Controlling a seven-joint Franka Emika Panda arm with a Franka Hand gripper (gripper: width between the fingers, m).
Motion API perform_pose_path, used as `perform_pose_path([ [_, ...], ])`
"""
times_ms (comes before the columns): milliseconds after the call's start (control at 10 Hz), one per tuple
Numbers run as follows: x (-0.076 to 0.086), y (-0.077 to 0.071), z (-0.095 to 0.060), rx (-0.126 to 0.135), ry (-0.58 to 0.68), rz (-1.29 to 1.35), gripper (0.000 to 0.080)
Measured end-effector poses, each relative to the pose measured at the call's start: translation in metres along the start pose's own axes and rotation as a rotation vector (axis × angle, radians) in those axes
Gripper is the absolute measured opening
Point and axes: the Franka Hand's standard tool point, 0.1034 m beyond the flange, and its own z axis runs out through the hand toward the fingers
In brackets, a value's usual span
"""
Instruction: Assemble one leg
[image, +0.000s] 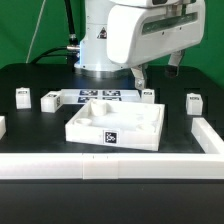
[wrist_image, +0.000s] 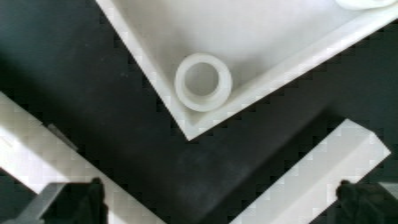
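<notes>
The white arm (image: 128, 35) hangs over the right side of the scene in the exterior view, wrist pointed straight down, and the fingers (image: 140, 77) hover clear of the black tabletop (image: 40, 125). The wrist view shows the two dark fingers (wrist_image: 63, 205) spread wide with nothing between them. Directly beneath is one corner of the large white recessed panel (wrist_image: 267, 40), its round corner hole (wrist_image: 205, 80) plain to see against the dark surface. The leg (image: 148, 95), a small white block, sits on the tabletop well beyond the fingers and apart from them, close to the panel's (image: 115, 125) far edge. A second leg (image: 193, 102) stands well off towards the exterior view's right of the fingers. A third leg (image: 48, 100) and a fourth leg (image: 22, 95) lie far off towards the exterior view's left. Between those and the fingers lies the marker board (image: 100, 97), flat, tags up. A white border rail (image: 110, 165) runs along the near edge, not far from the fingers, and a green backdrop (image: 30, 30) closes the room behind the arm.
</notes>
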Motion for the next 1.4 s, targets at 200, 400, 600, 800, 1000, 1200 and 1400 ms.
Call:
perform_pose_path([
  [200, 0.0, 0.0, 0.0, 0.0, 0.0, 0.002, 0.065],
  [400, 0.0, 0.0, 0.0, 0.0, 0.0, 0.001, 0.065],
  [600, -0.001, -0.001, 0.001, -0.002, 0.001, -0.008, 0.065],
  [800, -0.013, -0.014, 0.01, -0.014, 0.015, -0.073, 0.065],
  [1000, -0.029, -0.026, 0.025, -0.008, 0.008, -0.191, 0.065],
  [1200, -0.046, -0.032, 0.041, 0.007, -0.002, -0.256, 0.065],
  [1400, -0.045, -0.031, 0.04, 0.005, -0.001, -0.252, 0.065],
])
